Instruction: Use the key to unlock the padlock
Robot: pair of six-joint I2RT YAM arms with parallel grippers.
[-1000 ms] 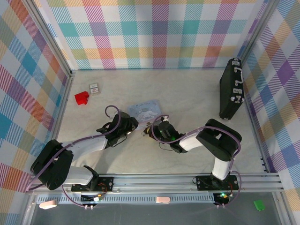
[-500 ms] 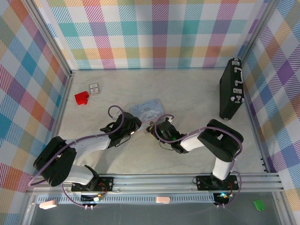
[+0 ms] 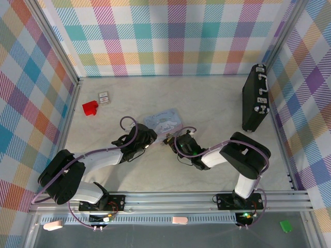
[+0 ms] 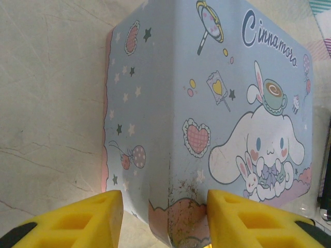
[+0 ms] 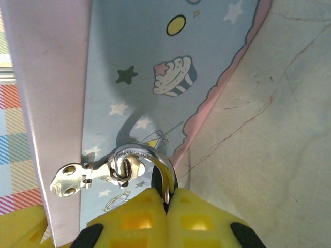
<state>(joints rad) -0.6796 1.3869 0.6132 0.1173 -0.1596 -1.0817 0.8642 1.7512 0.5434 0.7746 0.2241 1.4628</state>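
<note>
Down at the near edge of the Cinnamoroll tin (image 4: 170, 103) both arms lie low over the table (image 3: 207, 103) with their wrists nearly meeting. I'd call this mid-task, since the padlock (image 5: 160, 165) hangs with its shackle looped through the tin's hasp (image 5: 77, 181), though it looks unlocked now. The right gripper (image 5: 166, 206) is pinched tight at the foot of the shackle, though I can't tell if the key or the lock body is in there. The left gripper (image 4: 163, 217) sits spread around the tin's corner, holding it.

Pale marbled table (image 3: 207, 103) with a blue tin (image 3: 164, 121) in the middle — red block (image 3: 90, 107) and small card (image 3: 104, 97) off to its left, black case (image 3: 255, 98) well to its right
</note>
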